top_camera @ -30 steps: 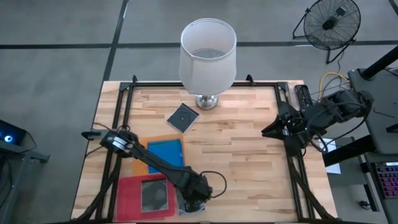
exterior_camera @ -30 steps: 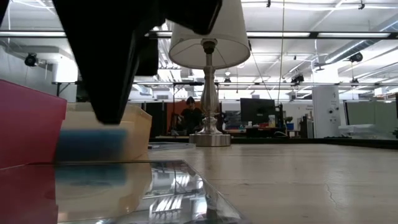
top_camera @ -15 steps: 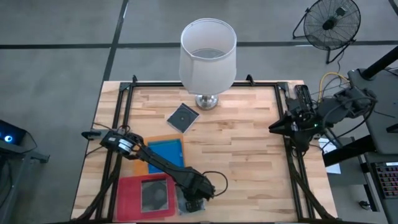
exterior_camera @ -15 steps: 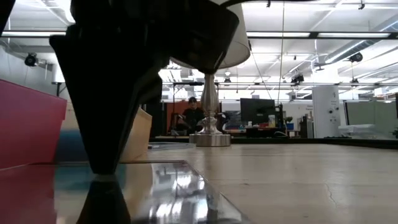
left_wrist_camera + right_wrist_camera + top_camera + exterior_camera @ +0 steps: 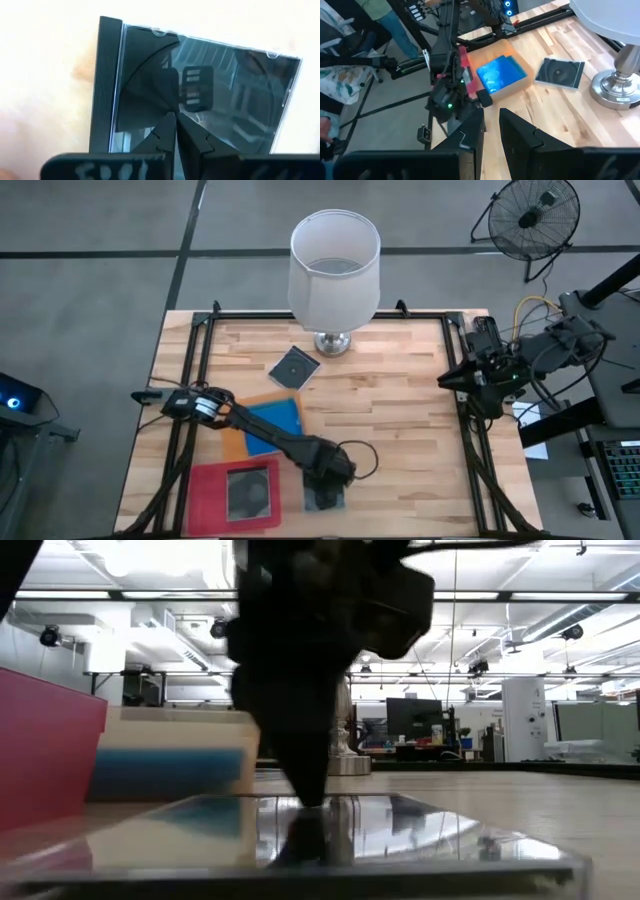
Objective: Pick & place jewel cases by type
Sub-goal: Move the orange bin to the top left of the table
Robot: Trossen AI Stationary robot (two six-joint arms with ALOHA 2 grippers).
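A dark grey-transparent jewel case (image 5: 325, 499) (image 5: 225, 85) lies flat on the wood near the table's front edge, just right of the magenta-pink tray (image 5: 205, 500). My left gripper (image 5: 175, 116) (image 5: 305, 802) stands over it, shut and pointing steeply down. The pink tray holds another dark case (image 5: 250, 492). A blue case (image 5: 272, 423) (image 5: 500, 74) lies in the orange tray (image 5: 232, 442). A third dark case (image 5: 294, 368) lies by the lamp's foot. My right gripper (image 5: 445, 380) (image 5: 491, 125) hovers at the table's right edge, slightly open and holding nothing. My left gripper sets its shut fingertips (image 5: 300, 785) on the case's clear lid (image 5: 192, 107), about mid-lid and a little toward the ribbed spine. The fingers come from above, slanting down. The case lies flat on the table under them.
A lamp (image 5: 334, 270) with a white shade stands at the far middle, its metal foot (image 5: 620, 92) near the third dark case. Black frame rails (image 5: 470, 430) run along the table's sides. Bare wood spreads across the right half. A person (image 5: 385, 20) shows beyond the table.
My left gripper has come down and gone toward the table's right edge, staying shut, and its tips have landed on the dark case. The case has slid a little to the right, away from the pink tray. My right gripper has drawn back toward the right edge.
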